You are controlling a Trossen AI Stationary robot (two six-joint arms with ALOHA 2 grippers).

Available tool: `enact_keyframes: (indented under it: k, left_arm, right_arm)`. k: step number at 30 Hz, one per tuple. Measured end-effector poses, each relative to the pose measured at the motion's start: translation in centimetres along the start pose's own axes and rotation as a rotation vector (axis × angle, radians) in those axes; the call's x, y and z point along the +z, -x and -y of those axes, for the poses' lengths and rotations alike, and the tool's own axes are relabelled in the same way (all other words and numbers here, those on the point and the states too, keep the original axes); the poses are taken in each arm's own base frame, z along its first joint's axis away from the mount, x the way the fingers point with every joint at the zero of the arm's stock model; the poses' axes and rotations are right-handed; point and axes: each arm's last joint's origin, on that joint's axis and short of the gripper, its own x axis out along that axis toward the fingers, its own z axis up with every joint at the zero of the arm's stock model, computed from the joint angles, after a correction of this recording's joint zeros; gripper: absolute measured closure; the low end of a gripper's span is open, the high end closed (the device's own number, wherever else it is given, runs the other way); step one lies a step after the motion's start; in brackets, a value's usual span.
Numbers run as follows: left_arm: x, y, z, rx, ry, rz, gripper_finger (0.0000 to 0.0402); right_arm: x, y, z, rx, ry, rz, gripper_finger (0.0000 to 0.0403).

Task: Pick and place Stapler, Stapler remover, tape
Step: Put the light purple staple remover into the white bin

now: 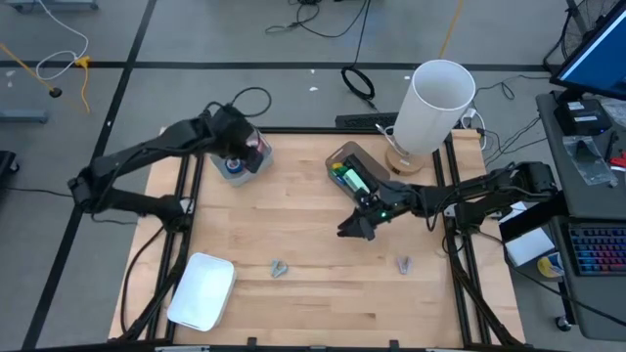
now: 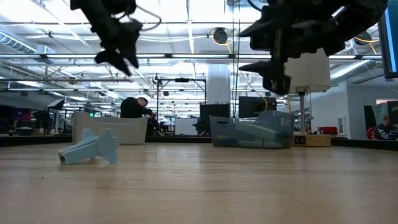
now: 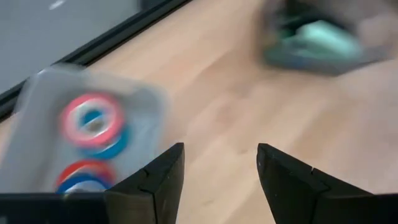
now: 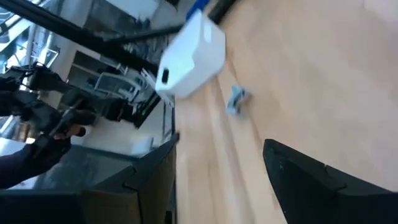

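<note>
1. Evidently hovering over the clear bin [image 1: 246, 154]: left gripper [image 3: 221, 180], jaws apart, holding nothing.
2. Lying inside that bin: tape [image 3: 92, 118] rolls, likely light, stiff, slick; gripping across the ring.
3. Waiting well right of that bin: right gripper [image 1: 354, 227], jaws wide.

Pale wood table [image 1: 303, 225] (matt), clear plastic bin [image 1: 256, 156]

White tub [image 1: 201, 290], white cylinder [image 1: 436, 106]

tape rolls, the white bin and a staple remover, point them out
tape rolls [image 3: 92, 119], left wrist view, on the upper roll's red ring
white bin [image 1: 201, 289], high view, on its middle
staple remover [image 2: 90, 148], low view, on its pale blue body
</note>
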Motion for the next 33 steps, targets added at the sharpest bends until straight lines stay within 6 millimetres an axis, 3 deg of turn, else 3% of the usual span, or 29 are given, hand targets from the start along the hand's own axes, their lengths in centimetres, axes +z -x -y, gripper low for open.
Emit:
enact_keyframes:
  k: [8,20,26,33]
  left_arm:
    - [0.4,0.6,4.6,-0.28,-0.117,0.138,0.0201]
    - [-0.5,-2.2,9.7,-0.458,-0.249,0.13,0.0202]
    - [-0.8,-2.8,10.9,-0.48,-0.294,0.145,0.0202]
    - [-0.9,-2.7,11.0,-0.446,-0.299,0.16,0.0202]
  right_arm:
    - [-0.8,0.0,0.3,0.0,-0.165,-0.127,0.0165]
    - [-0.4,0.0,0.5,-0.098,-0.105,0.027,0.0165]
    - [-1.5,-0.5,-0.4,-0.081,-0.064,0.001,0.0165]
    - [-4.2,-0.4,-1.6,-0.156,-0.203,-0.063,0.0165]
